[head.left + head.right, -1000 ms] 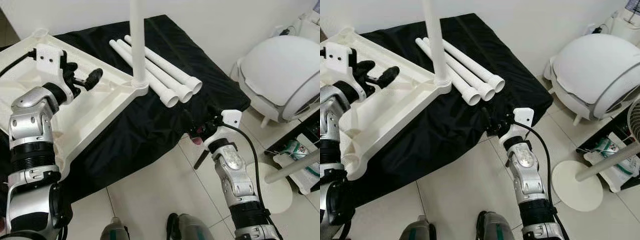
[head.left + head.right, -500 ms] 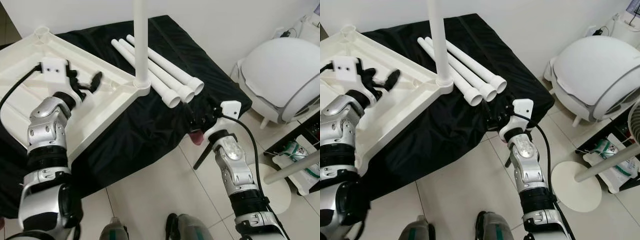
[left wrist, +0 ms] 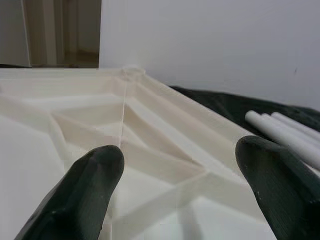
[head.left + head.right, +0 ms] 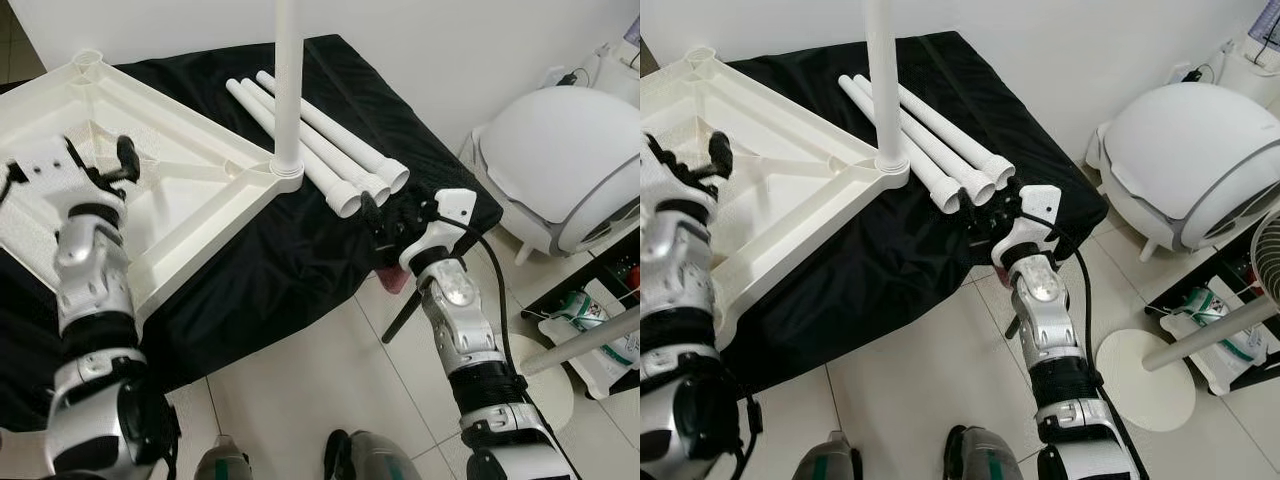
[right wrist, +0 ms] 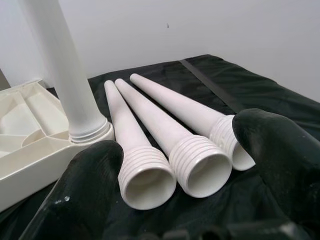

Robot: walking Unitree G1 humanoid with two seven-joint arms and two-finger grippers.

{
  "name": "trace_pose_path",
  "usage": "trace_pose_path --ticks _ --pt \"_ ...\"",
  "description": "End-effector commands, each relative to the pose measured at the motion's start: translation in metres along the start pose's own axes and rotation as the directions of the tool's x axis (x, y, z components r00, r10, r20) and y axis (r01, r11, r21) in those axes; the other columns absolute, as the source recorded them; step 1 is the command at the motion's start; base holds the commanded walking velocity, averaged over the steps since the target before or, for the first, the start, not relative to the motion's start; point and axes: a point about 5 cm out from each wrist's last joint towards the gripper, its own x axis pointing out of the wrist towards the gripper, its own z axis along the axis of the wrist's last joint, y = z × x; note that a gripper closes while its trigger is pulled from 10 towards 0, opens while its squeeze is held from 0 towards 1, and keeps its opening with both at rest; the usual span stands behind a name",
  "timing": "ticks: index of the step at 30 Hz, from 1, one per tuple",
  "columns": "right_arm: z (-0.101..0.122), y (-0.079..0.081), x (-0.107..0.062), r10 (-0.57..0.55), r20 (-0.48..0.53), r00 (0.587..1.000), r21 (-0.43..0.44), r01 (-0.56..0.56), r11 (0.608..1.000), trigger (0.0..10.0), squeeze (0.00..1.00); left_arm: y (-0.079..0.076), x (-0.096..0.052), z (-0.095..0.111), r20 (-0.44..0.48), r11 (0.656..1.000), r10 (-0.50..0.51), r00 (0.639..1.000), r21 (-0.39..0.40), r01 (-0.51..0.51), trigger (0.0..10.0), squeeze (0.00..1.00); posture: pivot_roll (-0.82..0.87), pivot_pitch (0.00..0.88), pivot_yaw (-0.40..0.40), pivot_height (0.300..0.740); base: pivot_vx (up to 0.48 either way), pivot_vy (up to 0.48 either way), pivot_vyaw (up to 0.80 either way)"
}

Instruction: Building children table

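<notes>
— Tabletop, upside down, lay over the left half of the black-covered desk, its ribbed underside up. How was the left gripper placed?

— It hovered over the ribs near the tabletop's middle, jaws spread wide and holding nothing; in its wrist view both black fingertips framed bare plastic.

— And the legs?

— One leg stood upright, already seated in the socket at the tabletop's corner nearest the desk's middle. Just beside it, three loose legs lay side by side on the cloth, threaded open ends pointing toward the desk's front right corner.

— So the step in hand was fetching the next leg?

— That was my reading. The right gripper sat at that front right corner, just short of the threaded ends, jaws parted wide and empty, lined up on the middle leg in its wrist view.

— How should it have been done well?

— Best, I judged, to close on one leg only, behind the threaded collar where the taper gave a firmer seat. The three touched, so a sloppy closure could have nudged the neighbours and sent them rolling off the edge. The left gripper might have steadied the tabletop while the leg was threaded in.
</notes>
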Motion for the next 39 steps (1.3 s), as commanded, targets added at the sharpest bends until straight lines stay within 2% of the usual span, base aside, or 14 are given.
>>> trace_pose_path --ticks 1,3,4,7,11,13,15,18,21,26,30,32,35,39 --pt "-0.004 -0.001 0.0 -0.012 -0.019 1.0 -0.007 0.012 1.0 10.0 0.0 -0.005 -0.002 0.0 0.019 0.996 -0.038 0.999 0.085 0.037 10.0 0.0 -0.02 0.018 -0.049 0.74 0.0 0.0 0.0" --pt "-0.005 -0.001 0.001 -0.013 -0.028 1.0 -0.017 0.013 1.0 10.0 0.0 -0.006 -0.004 0.0 0.032 0.984 -0.071 0.997 0.167 0.064 10.0 0.0 -0.02 0.018 -0.049 0.74 0.0 0.0 0.0" --pt "-0.005 -0.001 0.001 -0.013 -0.028 1.0 -0.017 0.013 1.0 10.0 0.0 -0.006 -0.004 0.0 0.032 0.984 -0.071 0.997 0.167 0.064 10.0 0.0 -0.02 0.018 -0.049 0.74 0.0 0.0 0.0" --pt "-0.009 -0.001 0.0 -0.033 -0.044 0.998 -0.062 0.03 0.998 10.0 0.0 0.001 -0.013 -0.003 0.0 0.96 -0.143 0.99 0.243 0.139 10.0 0.0 0.0 0.0 -0.042 0.74 0.0 0.0 0.0" --pt "-0.009 -0.002 0.003 -0.051 -0.036 0.998 -0.104 0.047 0.993 10.0 0.0 0.008 -0.022 -0.002 0.007 0.975 -0.107 0.994 0.198 0.104 10.0 0.0 0.02 0.0 -0.033 0.74 0.0 0.0 0.0" --pt "-0.007 -0.004 0.005 -0.067 -0.026 0.997 -0.089 0.065 0.994 10.0 0.0 0.006 -0.027 -0.004 0.008 0.981 -0.086 0.996 0.177 0.084 10.0 0.0 0.02 0.0 -0.036 0.74 0.0 0.0 0.0" --pt "-0.005 -0.004 0.006 -0.061 -0.02 0.998 -0.087 0.059 0.994 10.0 0.0 0.0 -0.032 -0.008 0.001 0.988 -0.077 0.997 0.137 0.076 10.0 0.0 0.03 0.0 -0.037 0.74 0.0 0.0 0.0" --pt "-0.004 -0.004 0.007 -0.064 -0.016 0.998 -0.094 0.062 0.994 10.0 0.0 -0.005 -0.035 -0.01 0.001 0.99 -0.077 0.997 0.122 0.076 10.0 0.0 0.03 0.0 -0.038 0.74 0.0 0.0 0.0" --pt "-0.003 -0.003 0.005 -0.074 -0.015 0.997 -0.108 0.072 0.991 10.0 0.0 -0.019 -0.044 -0.013 -0.003 0.994 -0.08 0.997 0.077 0.08 10.0 0.0 0.02 0.0 -0.036 0.74 0.0 0.0 0.0" --pt "-0.002 0.003 0.0 -0.055 -0.024 0.998 -0.139 0.051 0.989 10.0 0.0 -0.031 -0.052 -0.01 -0.007 0.992 -0.124 0.992 0.035 0.124 10.0 0.0 0.02 0.0 -0.035 0.74 0.0 0.0 0.0" --pt "0.0 0.011 -0.002 -0.034 -0.017 0.999 -0.145 0.031 0.989 10.0 0.0 -0.036 -0.059 -0.009 -0.033 0.986 -0.153 0.988 0.06 0.155 10.0 0.0 0.02 0.0 -0.033 0.74 0.0 0.0 0.0" --pt "0.002 0.017 -0.003 -0.007 0.002 1.0 -0.103 0.007 0.995 10.0 0.0 -0.043 -0.062 -0.008 -0.053 0.982 -0.174 0.983 0.065 0.178 10.0 0.0 0.02 0.0 -0.035 0.74 0.0 0.0 0.0" --pt "0.003 0.019 -0.004 0.014 0.013 1.0 -0.085 -0.013 0.996 10.0 0.0 -0.047 -0.064 -0.011 -0.061 0.982 -0.171 0.983 0.066 0.175 10.0 0.0 0.03 0.0 -0.037 0.74 0.0 0.0 0.0" --pt "0.001 0.019 -0.004 0.021 0.008 1.0 -0.085 -0.021 0.996 10.0 0.0 -0.065 -0.075 -0.02 -0.096 0.959 -0.256 0.962 0.101 0.266 10.0 0.0 0.03 0.0 -0.037 0.74 0.0 0.0 0.0"
